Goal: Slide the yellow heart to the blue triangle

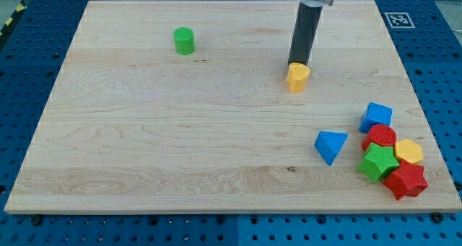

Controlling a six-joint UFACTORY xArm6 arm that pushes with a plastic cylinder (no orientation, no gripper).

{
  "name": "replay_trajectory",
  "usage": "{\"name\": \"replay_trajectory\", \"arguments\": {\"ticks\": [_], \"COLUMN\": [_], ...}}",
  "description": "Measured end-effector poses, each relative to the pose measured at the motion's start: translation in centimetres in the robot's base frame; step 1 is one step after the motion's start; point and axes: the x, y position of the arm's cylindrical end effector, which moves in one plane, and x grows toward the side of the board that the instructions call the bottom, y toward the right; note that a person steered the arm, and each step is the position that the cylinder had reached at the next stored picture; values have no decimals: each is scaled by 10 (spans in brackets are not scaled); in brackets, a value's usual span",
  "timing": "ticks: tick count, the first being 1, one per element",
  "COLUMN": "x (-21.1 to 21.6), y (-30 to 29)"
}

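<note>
The yellow heart [297, 78] lies on the wooden board, right of centre in the upper half. My tip [298, 63] stands right at the heart's top edge, touching or almost touching it. The blue triangle [330, 146] lies lower and a little to the right, well apart from the heart.
A green cylinder [184, 41] stands at the upper left. At the lower right is a cluster: a blue block [377, 117], a red cylinder [380, 137], a yellow hexagon [408, 151], a green star [379, 163] and a red star [406, 180]. The board's right edge [426, 116] is close to them.
</note>
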Motion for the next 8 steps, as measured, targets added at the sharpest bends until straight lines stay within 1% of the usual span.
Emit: {"name": "replay_trajectory", "arguments": {"ticks": [2,3,5,6,8], "x": [13,32,38,53,61], "y": [0,-2,-35,-41,-23]}}
